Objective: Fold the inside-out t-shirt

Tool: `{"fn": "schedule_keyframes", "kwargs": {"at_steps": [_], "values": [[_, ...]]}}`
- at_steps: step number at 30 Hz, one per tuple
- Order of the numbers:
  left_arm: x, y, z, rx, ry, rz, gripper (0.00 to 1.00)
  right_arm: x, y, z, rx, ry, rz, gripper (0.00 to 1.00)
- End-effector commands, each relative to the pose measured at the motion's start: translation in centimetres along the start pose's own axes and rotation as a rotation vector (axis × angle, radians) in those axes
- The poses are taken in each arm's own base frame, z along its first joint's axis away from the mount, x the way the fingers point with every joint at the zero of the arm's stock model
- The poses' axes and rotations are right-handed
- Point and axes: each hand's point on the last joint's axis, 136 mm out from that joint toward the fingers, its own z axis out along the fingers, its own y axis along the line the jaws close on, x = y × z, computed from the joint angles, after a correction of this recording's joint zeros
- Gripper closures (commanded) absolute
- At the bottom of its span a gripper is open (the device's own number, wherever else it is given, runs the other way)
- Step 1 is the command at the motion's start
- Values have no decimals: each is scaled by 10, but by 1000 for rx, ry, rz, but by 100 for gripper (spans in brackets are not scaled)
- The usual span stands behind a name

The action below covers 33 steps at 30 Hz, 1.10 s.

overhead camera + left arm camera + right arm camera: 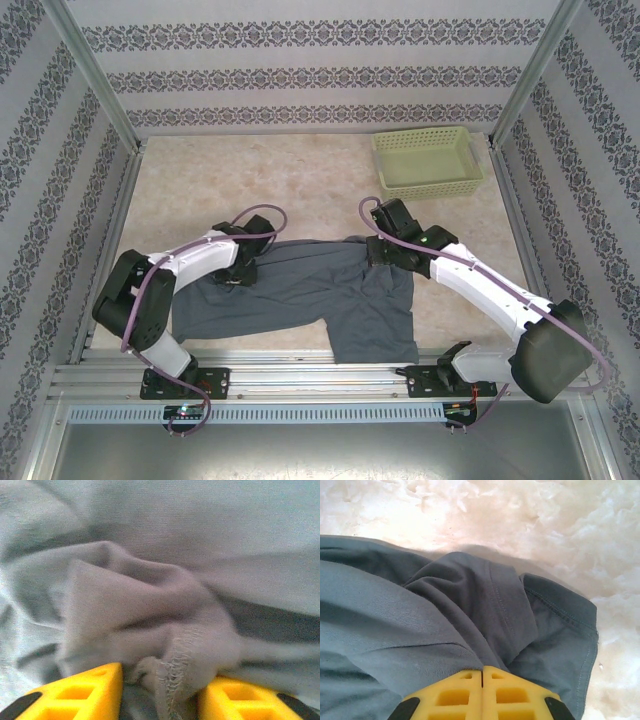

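Overhead: t-shirt [300, 295] spread | wrists: left gripper [160, 682] straddles it, right gripper [481, 672] closed

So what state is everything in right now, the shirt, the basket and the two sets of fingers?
T-shirt: lying spread out but rumpled, not yet neatly folded.
Light green basket: upright, looks empty, apart from the shirt.
Left fingers: apart, bunched hem between them; whether clamped is unclear.
Right fingers: closed together, seemingly pinching a fold of the shirt.
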Motion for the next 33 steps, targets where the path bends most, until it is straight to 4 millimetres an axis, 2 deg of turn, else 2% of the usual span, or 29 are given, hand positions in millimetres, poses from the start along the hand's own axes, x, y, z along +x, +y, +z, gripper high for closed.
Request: {"fn": "schedule_keyframes", "kwargs": {"at_steps": [1, 6, 10, 14, 18, 21, 24, 26, 28, 33], "values": [[-6, 24, 2, 3, -38, -110, 65, 12, -22, 3, 76, 50, -37, 100], [-10, 36, -1, 51, -73, -192, 80, 19, -27, 3, 95, 88, -80, 100], [-13, 25, -5, 148, -93, -206, 90, 14, -16, 4, 40, 83, -79, 100], [-14, 15, -9, 213, -96, -213, 98, 0, -8, 14, 31, 83, -69, 100], [-16, 11, -19, 285, -146, -234, 100, -25, -8, 33, 53, 84, -45, 99], [-17, 13, -28, 331, -191, -260, 100, -37, -10, 52, 79, 112, -37, 93], [-19, 21, -35, 349, -232, -291, 100, -41, -24, 65, 166, 147, -43, 82], [-19, 23, -36, 367, -245, -311, 100, -41, -33, 61, 234, 152, -74, 72], [-21, 23, -36, 381, -241, -316, 100, -37, -33, 50, 248, 142, -108, 67], [-28, 21, -39, 386, -245, -303, 100, -11, -8, 10, 175, 104, -124, 60]]}}
